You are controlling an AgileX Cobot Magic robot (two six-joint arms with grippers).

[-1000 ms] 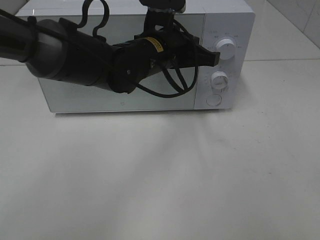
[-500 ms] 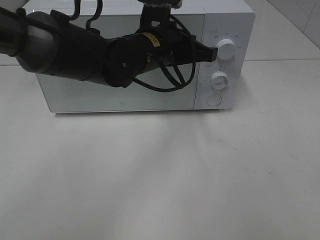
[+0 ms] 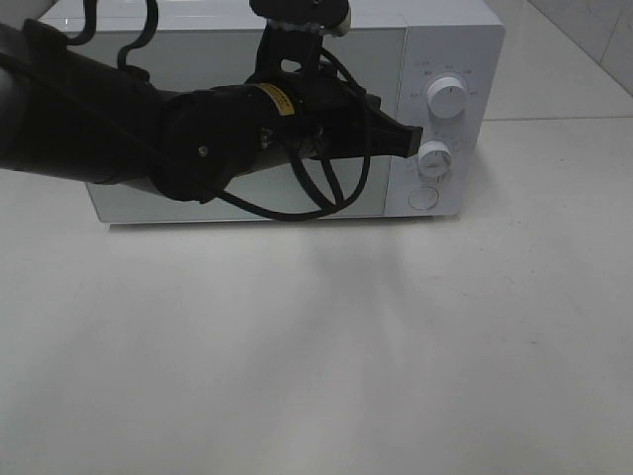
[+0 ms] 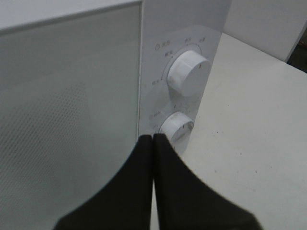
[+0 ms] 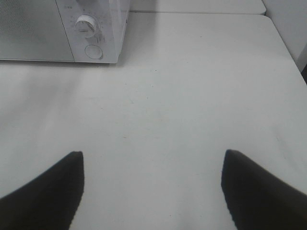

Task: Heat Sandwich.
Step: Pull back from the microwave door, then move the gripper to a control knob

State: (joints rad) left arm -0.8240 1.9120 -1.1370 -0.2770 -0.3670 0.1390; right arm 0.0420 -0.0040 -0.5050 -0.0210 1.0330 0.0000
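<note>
The sandwich is out of view. The white microwave (image 3: pixel 247 198) stands at the back of the table with its door closed. My left gripper (image 3: pixel 413 139) reaches across the door, shut with nothing between its fingers. Its tips (image 4: pixel 152 138) sit just beside the lower knob (image 4: pixel 176 127) and below the upper knob (image 4: pixel 189 74); I cannot tell whether they touch the panel. My right gripper (image 5: pixel 152 154) hangs open and empty over bare table, well away from the microwave (image 5: pixel 48 28). It does not show in the exterior high view.
A round button (image 3: pixel 423 198) sits under the lower knob (image 3: pixel 433 158) on the control panel; the upper knob (image 3: pixel 445 96) is above. The left arm and its cables cover much of the door. The white table (image 3: pixel 316 356) stretches in front.
The left gripper rose to the upper knob, then dropped to beside the lower knob, staying shut. The arm shifted a little left and down across the door.
</note>
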